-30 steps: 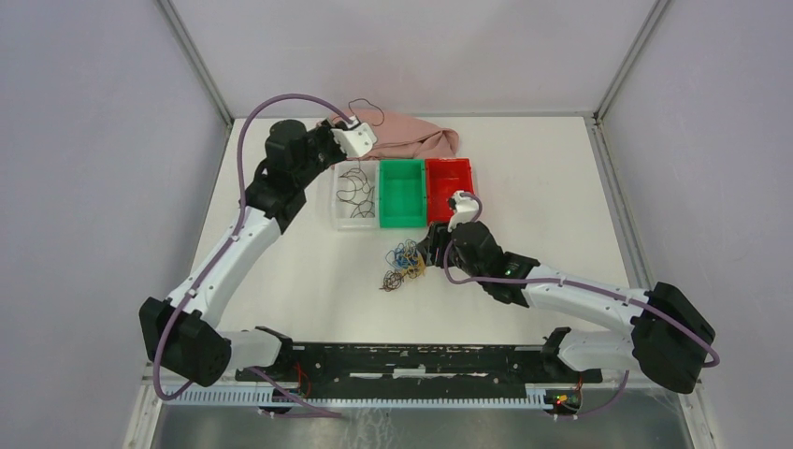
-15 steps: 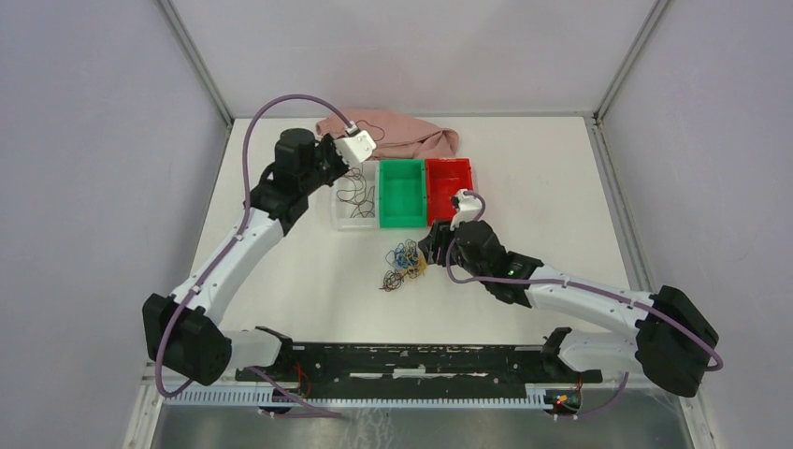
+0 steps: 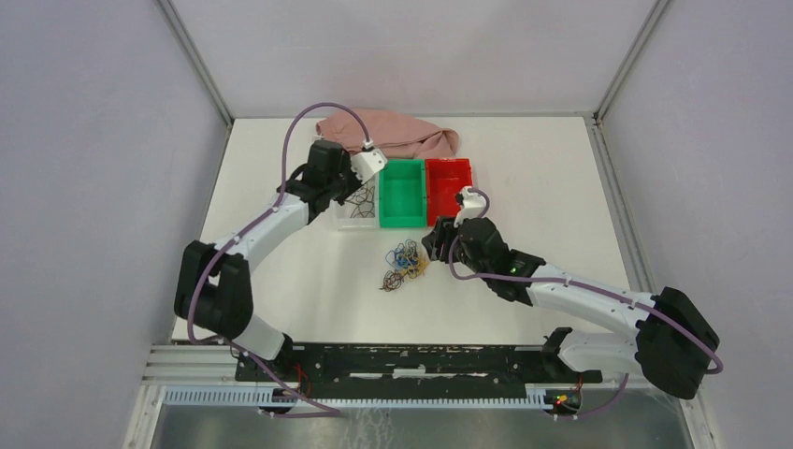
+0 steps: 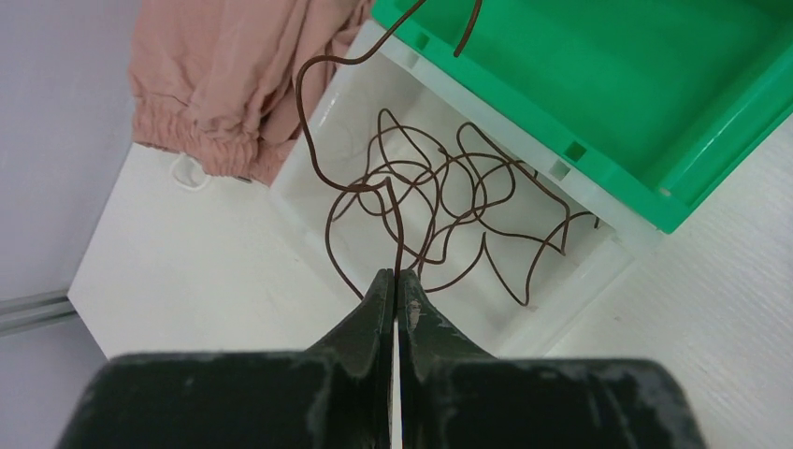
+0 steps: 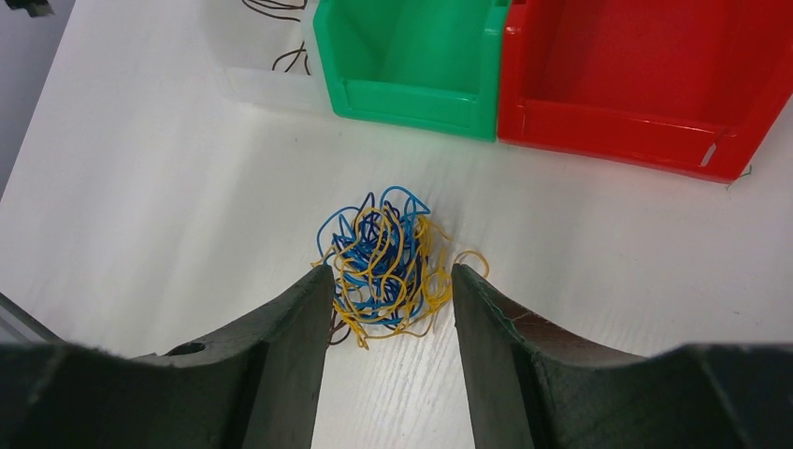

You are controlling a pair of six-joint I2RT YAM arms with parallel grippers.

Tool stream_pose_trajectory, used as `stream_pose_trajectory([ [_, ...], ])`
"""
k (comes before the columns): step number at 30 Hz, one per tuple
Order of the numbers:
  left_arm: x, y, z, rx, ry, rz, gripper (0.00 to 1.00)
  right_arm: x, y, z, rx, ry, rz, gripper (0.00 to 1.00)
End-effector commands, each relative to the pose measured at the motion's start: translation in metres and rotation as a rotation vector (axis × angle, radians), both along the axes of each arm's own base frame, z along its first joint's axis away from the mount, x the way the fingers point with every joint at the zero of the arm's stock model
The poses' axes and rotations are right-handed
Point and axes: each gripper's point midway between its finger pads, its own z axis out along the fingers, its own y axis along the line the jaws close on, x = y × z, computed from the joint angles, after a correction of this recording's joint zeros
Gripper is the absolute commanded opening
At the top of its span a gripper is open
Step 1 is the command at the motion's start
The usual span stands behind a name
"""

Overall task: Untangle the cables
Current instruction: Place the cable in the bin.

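A fist-sized tangle of blue and yellow-orange cables (image 3: pixel 404 264) lies on the white table in front of the bins. My right gripper (image 5: pixel 391 277) is open well above the table, one finger on each side of the tangle's (image 5: pixel 383 262) near edge. My left gripper (image 4: pixel 396 277) is shut on a thin brown cable (image 4: pixel 318 168) that curls upward from its tips. It hangs over the clear bin (image 4: pixel 572 309), where several loose brown cables (image 4: pixel 449 201) lie. In the top view the left gripper (image 3: pixel 353 187) is at that clear bin (image 3: pixel 353 221).
A green bin (image 3: pixel 402 221) and a red bin (image 3: pixel 449 166) stand in a row to the right of the clear one; both look bare inside in the right wrist view. A pink cloth (image 3: pixel 397 131) lies behind the bins at the table's back edge.
The left arm has swung from the back by the pink cloth forward to the clear bin, carrying the brown cable. The right arm has hardly moved.
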Motion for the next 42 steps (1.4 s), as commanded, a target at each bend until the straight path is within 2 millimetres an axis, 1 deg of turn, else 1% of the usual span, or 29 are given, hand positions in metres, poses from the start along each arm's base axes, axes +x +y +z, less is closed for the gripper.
stream_pose_trajectory([
  [1,0.016,0.006,-0.021,0.012,-0.005,0.067,0.03,0.007,-0.001,0.012,0.037,-0.021,-0.013,0.56],
  [5,0.023,0.011,-0.041,0.059,0.003,0.078,0.03,0.01,-0.003,0.009,0.034,-0.01,-0.018,0.56],
  [12,0.023,0.009,-0.068,0.068,0.054,0.071,0.03,0.016,-0.007,0.007,0.043,0.008,-0.025,0.55],
  [15,0.022,0.013,-0.08,0.101,0.07,0.07,0.03,0.017,-0.009,0.007,0.044,0.012,-0.032,0.55],
  [22,0.017,0.013,-0.102,0.122,0.124,0.054,0.03,0.019,-0.01,0.005,0.047,0.02,-0.037,0.55],
  [27,0.021,0.007,-0.107,0.075,0.133,0.06,0.03,0.019,-0.01,0.002,0.044,0.027,-0.038,0.54],
  [29,0.021,0.003,-0.104,0.05,0.145,0.06,0.03,0.019,-0.011,0.001,0.045,0.027,-0.039,0.54],
  [30,0.021,0.003,-0.101,0.031,0.153,0.062,0.09,0.018,-0.011,0.0,0.042,0.028,-0.04,0.54],
  [31,0.021,0.002,-0.097,0.011,0.166,0.059,0.18,0.019,-0.012,0.0,0.042,0.027,-0.042,0.54],
  [32,0.023,-0.001,-0.087,-0.02,0.171,0.053,0.29,0.019,-0.012,0.0,0.043,0.026,-0.042,0.54],
  [33,0.022,-0.002,-0.079,-0.046,0.187,0.048,0.37,0.019,-0.012,0.0,0.043,0.026,-0.042,0.54],
  [35,0.018,-0.005,-0.063,-0.097,0.216,0.024,0.5,0.019,-0.012,0.0,0.043,0.025,-0.044,0.54],
  [36,0.016,-0.007,-0.055,-0.116,0.223,0.01,0.55,0.019,-0.012,0.001,0.045,0.024,-0.044,0.54],
  [38,0.008,-0.011,-0.04,-0.139,0.241,-0.033,0.61,0.019,-0.012,0.002,0.048,0.021,-0.043,0.54],
  [39,0.004,-0.014,-0.031,-0.151,0.244,-0.058,0.63,0.02,-0.012,0.002,0.05,0.018,-0.045,0.54],
  [42,-0.01,-0.024,-0.014,-0.184,0.289,-0.131,0.64,0.02,-0.012,0.002,0.051,0.021,-0.043,0.54],
])
